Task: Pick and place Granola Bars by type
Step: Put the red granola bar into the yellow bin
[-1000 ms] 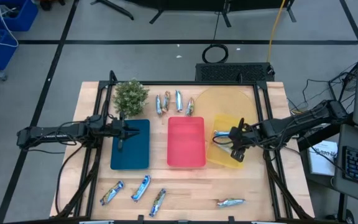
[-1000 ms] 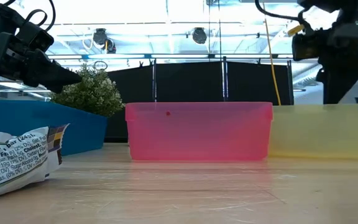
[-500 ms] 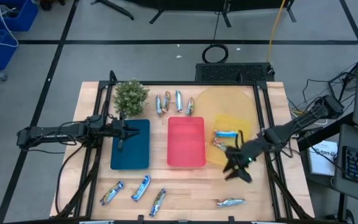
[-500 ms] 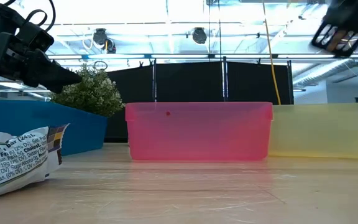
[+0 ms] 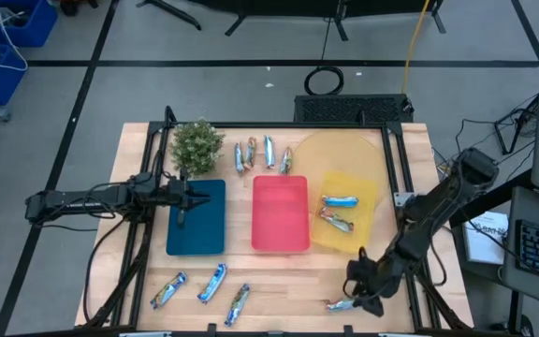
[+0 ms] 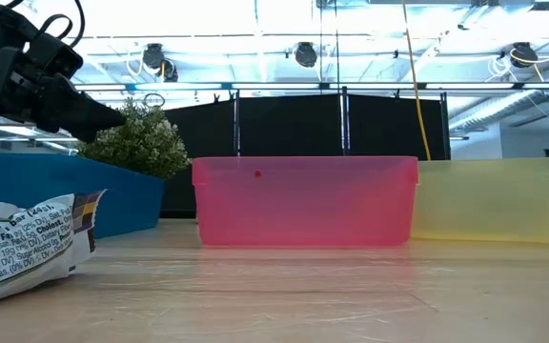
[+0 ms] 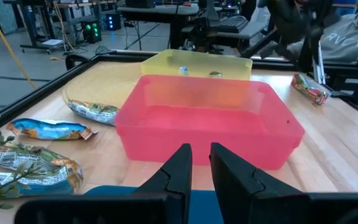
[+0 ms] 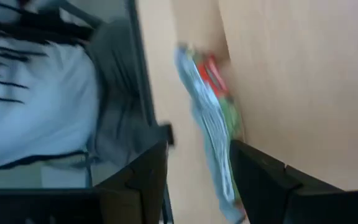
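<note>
Your table [image 5: 382, 281] carries three trays; the yellow tray [image 5: 368, 211] holds two bars. The left gripper [image 5: 183, 198] waits over the blue tray [image 5: 209, 234], nearly closed, empty. Your right gripper [image 5: 363, 292], fingers spread, straddles the lone bar [image 8: 213, 118] at the near edge: lower, close, then sort it by type.

Four bars lie before three trays [image 5: 280, 213].
</note>
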Controlling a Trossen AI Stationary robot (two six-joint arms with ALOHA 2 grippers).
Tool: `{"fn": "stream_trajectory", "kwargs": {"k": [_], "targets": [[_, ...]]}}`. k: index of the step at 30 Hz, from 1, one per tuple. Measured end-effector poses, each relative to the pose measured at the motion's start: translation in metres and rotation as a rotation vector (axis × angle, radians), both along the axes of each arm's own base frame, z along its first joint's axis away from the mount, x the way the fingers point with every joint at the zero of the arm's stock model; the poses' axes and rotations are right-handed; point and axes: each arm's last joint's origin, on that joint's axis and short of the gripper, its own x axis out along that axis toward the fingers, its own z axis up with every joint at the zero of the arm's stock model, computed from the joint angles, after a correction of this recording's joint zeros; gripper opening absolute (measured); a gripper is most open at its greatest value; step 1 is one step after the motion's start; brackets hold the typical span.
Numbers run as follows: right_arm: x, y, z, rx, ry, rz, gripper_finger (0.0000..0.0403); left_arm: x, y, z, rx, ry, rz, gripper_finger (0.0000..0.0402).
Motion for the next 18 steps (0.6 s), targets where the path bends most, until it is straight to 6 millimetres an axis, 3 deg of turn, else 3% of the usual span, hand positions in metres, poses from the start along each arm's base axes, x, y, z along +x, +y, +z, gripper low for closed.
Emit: {"fn": "stream_trajectory", "kwargs": {"k": [5, 11, 18], "targets": [[-0.005, 0.009, -0.016, 0.012, 0.134, -0.019, 0.0164, 0.000, 0.000, 0.000, -0.013, -0.002, 0.002, 0.0067], [-0.013, 0.007, -0.033, -0.057, 0.301, -0.013, 0.0164, 0.000, 0.000, 0.001, -0.007, -0.011, 0.001, 0.0067], [-0.013, 0.007, -0.028, -0.017, 0.321, -0.025, 0.0164, 0.000, 0.000, 0.002, -0.008, -0.018, 0.001, 0.0067]]}}
